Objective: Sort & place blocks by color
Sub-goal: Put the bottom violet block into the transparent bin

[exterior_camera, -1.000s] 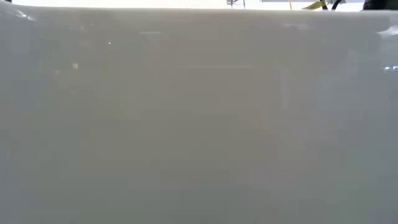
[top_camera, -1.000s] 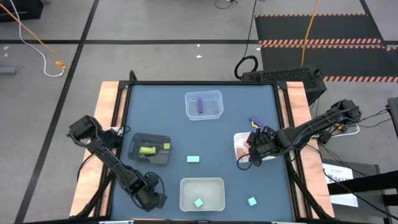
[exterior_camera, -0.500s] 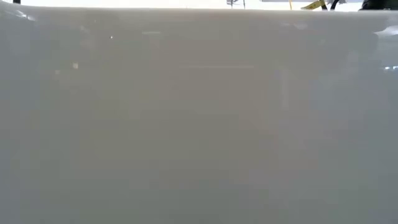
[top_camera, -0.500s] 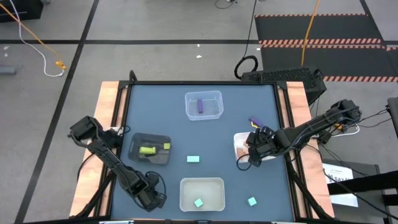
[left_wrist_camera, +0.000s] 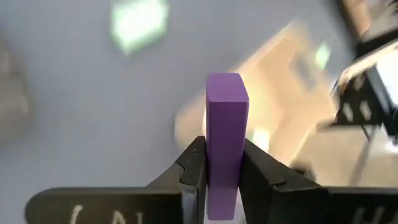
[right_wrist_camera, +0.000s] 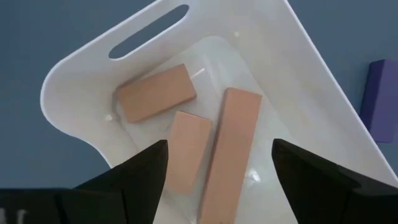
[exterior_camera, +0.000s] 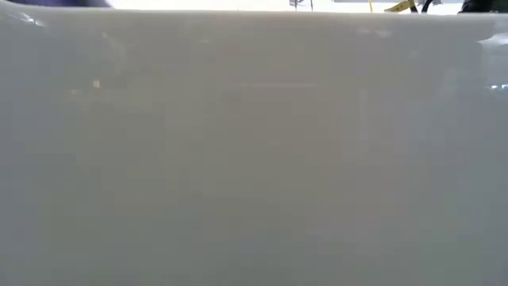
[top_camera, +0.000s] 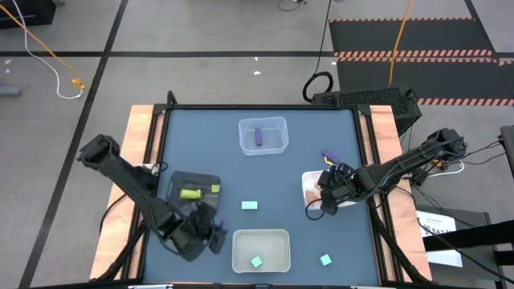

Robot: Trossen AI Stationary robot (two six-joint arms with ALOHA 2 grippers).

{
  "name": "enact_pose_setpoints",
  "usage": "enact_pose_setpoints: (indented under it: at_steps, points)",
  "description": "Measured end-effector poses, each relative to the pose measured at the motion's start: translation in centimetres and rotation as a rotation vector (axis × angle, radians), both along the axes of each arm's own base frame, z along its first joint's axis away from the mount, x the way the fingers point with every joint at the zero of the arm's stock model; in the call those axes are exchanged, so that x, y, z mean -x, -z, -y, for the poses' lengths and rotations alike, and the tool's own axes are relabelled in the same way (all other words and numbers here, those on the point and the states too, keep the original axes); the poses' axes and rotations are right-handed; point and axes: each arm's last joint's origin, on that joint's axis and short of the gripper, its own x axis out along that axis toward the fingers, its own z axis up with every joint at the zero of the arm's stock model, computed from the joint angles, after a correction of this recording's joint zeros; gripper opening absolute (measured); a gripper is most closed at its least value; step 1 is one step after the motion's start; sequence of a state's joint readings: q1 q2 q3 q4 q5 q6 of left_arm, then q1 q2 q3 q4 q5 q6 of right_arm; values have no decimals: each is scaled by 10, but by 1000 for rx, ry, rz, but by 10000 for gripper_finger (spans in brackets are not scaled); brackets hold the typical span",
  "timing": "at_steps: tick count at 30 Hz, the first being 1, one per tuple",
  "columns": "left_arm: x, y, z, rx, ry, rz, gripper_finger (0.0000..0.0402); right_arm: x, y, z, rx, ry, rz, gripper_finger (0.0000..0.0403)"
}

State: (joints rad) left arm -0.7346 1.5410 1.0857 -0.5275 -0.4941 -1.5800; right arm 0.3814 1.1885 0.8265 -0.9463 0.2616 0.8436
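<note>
Left arm: reaching in from the table's (top_camera: 161, 160) left edge, elbow raised, wrist held well above the table near the front edge. Left gripper (left_wrist_camera: 222, 163): fingers clamping a purple bar (left_wrist_camera: 225, 124) upright between them. Right arm: stretching in from the table's right edge. Right gripper (right_wrist_camera: 217, 180): fingers standing wide apart, gripping nothing.

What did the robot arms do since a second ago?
The left gripper swung from the table's near-left corner toward the clear tray, its fingers shut on a purple block. The right gripper stayed open over the white tray with three orange blocks. Nothing else moved.
</note>
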Motion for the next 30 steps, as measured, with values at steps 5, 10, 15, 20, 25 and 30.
enact_pose_setpoints:
  at_steps: [5, 10, 15, 20, 25, 30]
  points:
    - [-25, -33, -20, -364, 63, 228, 68, -2, 0, -1, -7, 0, 22, 279]
    - [-53, -68, -38, -690, 167, 390, 65, -9, -2, -4, -36, 0, 98, 279]
    - [-71, -88, -58, -921, 184, 466, 66, -20, -6, -8, -75, -27, 212, 279]
    - [-81, -95, -80, -1013, 133, 470, 67, -31, -13, -12, -77, -130, 328, 279]
    - [-87, -96, -99, -1036, 87, 437, 66, -40, -20, -15, -43, -224, 437, 279]
    - [-93, -93, -119, -1054, 48, 384, 66, -44, -24, -13, 72, -232, 501, 279]
